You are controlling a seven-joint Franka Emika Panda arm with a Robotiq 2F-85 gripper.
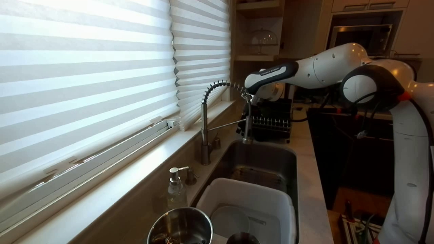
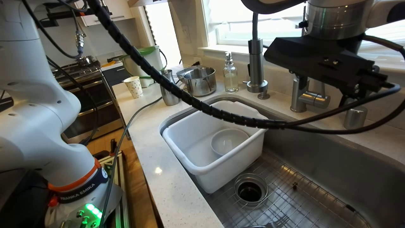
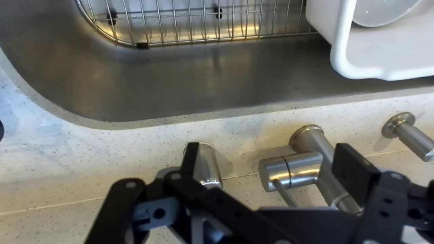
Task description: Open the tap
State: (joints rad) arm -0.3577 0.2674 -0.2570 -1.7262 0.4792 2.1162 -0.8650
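Observation:
The tap is a tall silvery faucet (image 1: 204, 135) with a spring-coiled arch and a hanging spray head (image 1: 248, 128). In an exterior view its spray head (image 2: 257, 68) hangs in front, and its base (image 2: 298, 99) with side handle (image 2: 316, 100) stands behind. In the wrist view I see the tap body (image 3: 315, 145), its handle barrel (image 3: 288, 171) and thin lever (image 3: 284, 193). My gripper (image 3: 271, 154) is open and empty. The handle shows between its fingers, with the right finger overlapping the tap's neck in view. Contact cannot be told. The lever's end is hidden behind the gripper.
A short metal cylinder (image 3: 208, 164) stands near the left finger. A small metal pump (image 3: 407, 135) stands right of the tap. A white tub (image 2: 221, 164) sits in the sink (image 2: 332, 164). A glass soap bottle (image 2: 231, 76) and a black dish rack (image 1: 271, 123) stand nearby.

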